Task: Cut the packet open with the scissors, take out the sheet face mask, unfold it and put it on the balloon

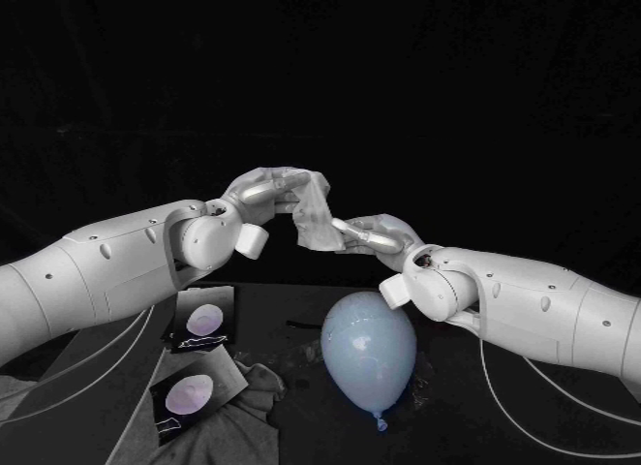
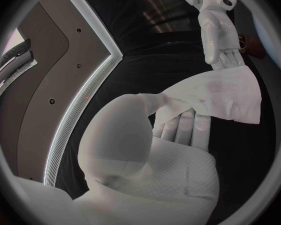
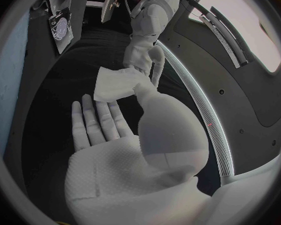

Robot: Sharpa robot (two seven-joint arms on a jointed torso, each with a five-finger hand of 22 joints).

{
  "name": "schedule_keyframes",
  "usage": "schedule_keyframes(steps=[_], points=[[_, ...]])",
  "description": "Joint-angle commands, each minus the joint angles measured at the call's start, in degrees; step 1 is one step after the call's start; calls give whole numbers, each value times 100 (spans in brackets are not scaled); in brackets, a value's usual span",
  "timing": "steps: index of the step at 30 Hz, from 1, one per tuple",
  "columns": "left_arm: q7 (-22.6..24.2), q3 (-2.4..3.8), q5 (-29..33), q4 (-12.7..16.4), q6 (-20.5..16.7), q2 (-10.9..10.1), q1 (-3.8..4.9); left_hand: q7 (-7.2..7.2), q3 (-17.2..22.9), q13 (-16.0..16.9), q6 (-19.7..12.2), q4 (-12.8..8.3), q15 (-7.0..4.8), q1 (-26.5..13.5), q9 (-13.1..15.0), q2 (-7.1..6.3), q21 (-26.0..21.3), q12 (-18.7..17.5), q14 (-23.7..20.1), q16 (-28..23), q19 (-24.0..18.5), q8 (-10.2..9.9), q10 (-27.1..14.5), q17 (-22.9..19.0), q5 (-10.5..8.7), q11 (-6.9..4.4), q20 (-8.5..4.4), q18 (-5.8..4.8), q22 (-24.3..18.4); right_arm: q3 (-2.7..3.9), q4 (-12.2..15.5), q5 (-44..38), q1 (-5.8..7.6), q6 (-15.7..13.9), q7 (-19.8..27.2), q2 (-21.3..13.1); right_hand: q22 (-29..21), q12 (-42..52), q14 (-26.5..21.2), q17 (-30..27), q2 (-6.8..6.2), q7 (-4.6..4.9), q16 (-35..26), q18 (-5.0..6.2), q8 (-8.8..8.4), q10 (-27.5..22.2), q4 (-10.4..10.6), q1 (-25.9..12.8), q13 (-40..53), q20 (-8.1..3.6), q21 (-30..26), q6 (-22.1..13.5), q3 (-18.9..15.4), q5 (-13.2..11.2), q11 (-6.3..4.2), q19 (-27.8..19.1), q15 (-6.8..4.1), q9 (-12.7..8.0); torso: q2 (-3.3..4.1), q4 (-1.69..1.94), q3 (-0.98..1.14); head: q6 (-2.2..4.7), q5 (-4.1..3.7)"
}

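A white folded sheet mask (image 1: 315, 215) hangs in the air between my two hands, above the table. My left hand (image 1: 265, 194) grips its upper edge, and my right hand (image 1: 378, 235), still part open, is at its lower right side. In the left wrist view the mask (image 2: 223, 92) lies between my left thumb and fingers (image 2: 178, 127), with the right hand (image 2: 220, 45) touching its far edge. The right wrist view shows my right thumb on the mask (image 3: 118, 83), with the left hand (image 3: 144, 52) at its far side. A pale blue balloon (image 1: 368, 351) lies on the table below the hands, knot toward me.
Two mask packets (image 1: 205, 321) (image 1: 191, 393) lie at the left of the table, one of them (image 3: 59, 25) also in the right wrist view. A grey cloth (image 1: 244, 421) is bunched at the front left beside the balloon.
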Motion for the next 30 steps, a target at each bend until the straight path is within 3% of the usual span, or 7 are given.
schedule_keyframes(steps=[1, 7, 12, 19, 22, 25, 30], points=[[19, 10, -11, 30, 114, 3, 12, 165, 39, 7, 29, -10, -27, -19, 708, 60, -23, 15, 10, 4, 39, 11, 49, -10, 17, 6, -10, 117, -8, 3, 36, 192, -3, 273, 203, 26, -134, -37, -124, -4, -94, 443, -41, -135, -43, -62, 8, 48, 6, -2, -153, -71, -162, -27, 18, -182, 29, -8, 1, 2, 2, 0, 0], [17, 10, -23, 40, 103, 2, 13, 165, 39, 7, 29, -10, -27, -19, 708, 60, -23, 15, 10, 4, 39, 11, 49, -10, 17, 6, -10, 117, -8, 5, 89, 342, -4, 366, 288, 22, -353, -54, -351, 13, -79, 453, -83, -187, -86, -123, 8, 226, 15, -1, -401, -141, -428, -26, 41, -463, 77, -2, 1, 2, -2, -1, 2], [14, 10, -26, 45, 102, -3, 13, 165, 39, 7, 29, -10, -27, -19, 708, 60, -23, 15, 10, 4, 39, 11, 49, -10, 17, 6, -10, 117, -8, 6, 89, 420, -5, 274, 320, 20, -381, 69, -315, 63, 33, 421, 0, -164, 25, 58, 12, 382, 40, -2, -430, 36, -600, -26, -4, -412, 49, 59, -1, 0, -2, -5, 9], [5, 9, -27, 70, 105, 0, 13, 166, 50, 6, 17, -12, -27, -29, 726, 57, -34, 13, 15, 4, 42, 28, 51, -11, 17, 7, -10, 117, -9, 7, 28, 460, -5, 19, 297, 126, -324, 408, 111, 153, 353, 280, 261, -32, 306, 559, -99, 794, 76, -3, -348, 486, -663, -25, -169, -87, -100, 175, 1, 5, 1, 2, 0], [2, 9, -27, 81, 102, 4, 13, 166, 50, 6, 17, -12, -27, -29, 726, 57, -34, 13, 15, 4, 42, 28, 51, -11, 17, 7, -10, 117, -9, 7, 17, 481, -4, -112, 309, 165, -295, 501, 279, 168, 415, 205, 336, 30, 385, 717, -97, 851, 86, -3, -304, 621, -670, -25, -245, 54, -168, 198, 2, 5, -3, 1, 4], [-1, 9, -27, 91, 98, 6, 14, 166, 50, 6, 17, -12, -27, -29, 726, 57, -34, 13, 15, 4, 42, 28, 51, -11, 17, 7, -10, 117, -9, 7, 9, 491, -4, -259, 328, 192, -219, 625, 533, 187, 511, 64, 444, 118, 507, 963, -132, 1003, 111, -4, -201, 836, -593, -21, -381, 315, -271, 233, 1, 5, -4, 3, 2], [-5, 9, -27, 103, 96, 11, 14, 166, 52, 7, 15, -12, -27, -31, 729, 56, -37, 13, 16, 4, 43, 32, 52, -12, 18, 7, -10, 117, -9, 8, -4, 500, -4, -456, 347, 230, -177, 680, 740, 179, 503, -31, 499, 200, 596, 1152, -95, 1053, 110, -3, -134, 980, -548, -23, -471, 533, -358, 247, -1, 3, -3, -4, 6]])
